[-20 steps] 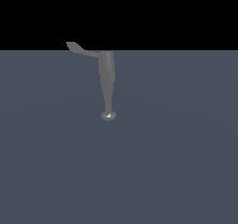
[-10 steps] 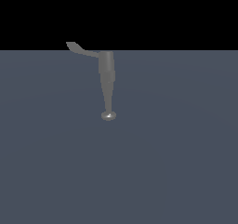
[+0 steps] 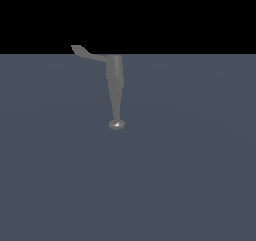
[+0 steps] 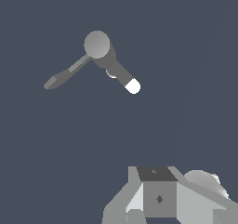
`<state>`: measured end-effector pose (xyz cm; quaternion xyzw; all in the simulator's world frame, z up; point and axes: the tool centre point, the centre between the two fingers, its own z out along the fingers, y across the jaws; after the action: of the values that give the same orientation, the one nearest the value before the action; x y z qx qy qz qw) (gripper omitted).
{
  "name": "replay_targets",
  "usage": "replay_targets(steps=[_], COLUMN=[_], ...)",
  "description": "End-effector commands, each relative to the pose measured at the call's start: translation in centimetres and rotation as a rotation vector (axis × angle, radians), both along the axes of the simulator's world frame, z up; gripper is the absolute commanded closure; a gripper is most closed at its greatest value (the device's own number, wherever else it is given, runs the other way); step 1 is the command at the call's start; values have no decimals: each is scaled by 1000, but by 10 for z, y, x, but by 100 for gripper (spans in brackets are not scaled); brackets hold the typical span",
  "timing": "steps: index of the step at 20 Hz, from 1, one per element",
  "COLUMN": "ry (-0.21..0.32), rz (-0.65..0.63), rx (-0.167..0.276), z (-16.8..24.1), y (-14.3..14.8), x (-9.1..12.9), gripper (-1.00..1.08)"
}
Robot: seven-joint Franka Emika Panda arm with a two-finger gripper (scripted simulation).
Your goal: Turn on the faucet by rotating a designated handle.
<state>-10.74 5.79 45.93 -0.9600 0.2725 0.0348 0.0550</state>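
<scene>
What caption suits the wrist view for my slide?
Wrist camera looks at grey tapered faucet with thin curved handle; gripper apart from both.

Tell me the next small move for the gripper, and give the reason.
Probably bring the gripper toward the handle's flared tip. The wrist view shows the faucet well clear of the gripper body, nothing touching, and the exterior view shows no arm near it.

A flat, plain slate-grey floor carries only the grey faucet.
</scene>
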Motion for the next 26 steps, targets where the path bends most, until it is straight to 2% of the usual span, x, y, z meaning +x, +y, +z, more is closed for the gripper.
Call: replay_targets(steps=[1,15,26], ry=[9,44,41], rz=[-62,-405,-663], rx=[-1,-40,-93], z=[-7,-62,-117], y=[6,41,74], x=[16,101,157], gripper=[108,108,108])
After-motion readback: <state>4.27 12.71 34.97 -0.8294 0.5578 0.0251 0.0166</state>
